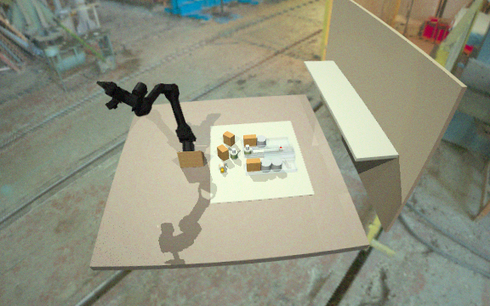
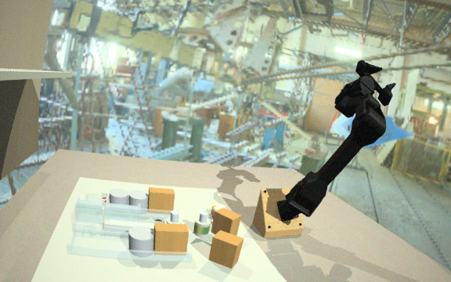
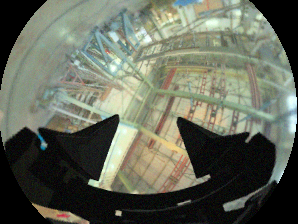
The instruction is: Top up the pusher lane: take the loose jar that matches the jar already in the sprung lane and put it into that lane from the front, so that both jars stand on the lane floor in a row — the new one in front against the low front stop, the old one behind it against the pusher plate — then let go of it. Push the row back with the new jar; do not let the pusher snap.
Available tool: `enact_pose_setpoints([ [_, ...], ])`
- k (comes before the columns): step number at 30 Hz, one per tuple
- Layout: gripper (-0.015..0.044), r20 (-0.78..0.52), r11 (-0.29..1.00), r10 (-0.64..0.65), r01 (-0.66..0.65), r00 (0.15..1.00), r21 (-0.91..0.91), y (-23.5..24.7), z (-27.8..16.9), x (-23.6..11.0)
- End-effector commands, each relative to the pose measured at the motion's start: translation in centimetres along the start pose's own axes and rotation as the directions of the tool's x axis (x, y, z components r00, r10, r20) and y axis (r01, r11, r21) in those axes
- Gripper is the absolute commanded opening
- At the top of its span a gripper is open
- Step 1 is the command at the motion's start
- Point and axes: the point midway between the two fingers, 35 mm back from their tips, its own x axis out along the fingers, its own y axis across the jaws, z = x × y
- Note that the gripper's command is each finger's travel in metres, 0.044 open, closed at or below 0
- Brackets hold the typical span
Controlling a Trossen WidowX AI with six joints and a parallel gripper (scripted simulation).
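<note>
Gaping gripper (image 3: 147,137) — nothing between, only in wrist view.

A pale cream mat (image 1: 270,187) lies on a tan table top (image 1: 143,221). Four brown wooden blocks stand on the mat: two loose ones (image 2: 226,221) (image 2: 225,248) near its left side, and two (image 2: 161,199) (image 2: 171,237) touching grey cylinders (image 2: 119,196) (image 2: 141,238). To the right, a cream shelf (image 1: 347,110) juts from a tall beige panel (image 1: 390,98) beside the table.
</note>
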Motion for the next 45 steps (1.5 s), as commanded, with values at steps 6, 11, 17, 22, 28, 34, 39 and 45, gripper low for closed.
enact_pose_setpoints([
  [6,0.0440,0.037,0.979,-0.144,0.147,0.989,-0.139,-4.4,-0.2,-1.9],
  [11,0.0440,0.073,0.888,-0.344,0.350,0.936,-0.299,-10.3,-1.3,-5.9],
  [17,0.0440,0.084,0.779,-0.494,0.484,0.865,-0.399,-14.5,-2.7,-9.8],
  [22,0.0440,0.117,0.616,-0.624,0.579,0.773,-0.535,-17.8,-3.0,-13.4],
  [28,0.0440,0.180,0.217,-0.839,0.619,0.514,-0.755,-23.2,-3.8,-22.4],
  [34,0.0440,0.259,-0.157,-0.946,0.425,0.195,-0.892,-26.0,-4.1,-32.6],
  [39,0.0440,0.333,-0.341,-0.939,0.128,-0.083,-0.931,-26.0,-4.2,-41.3],
  [45,0.0440,0.421,-0.333,-0.816,-0.274,-0.395,-0.902,-23.3,-4.2,-51.4],
])
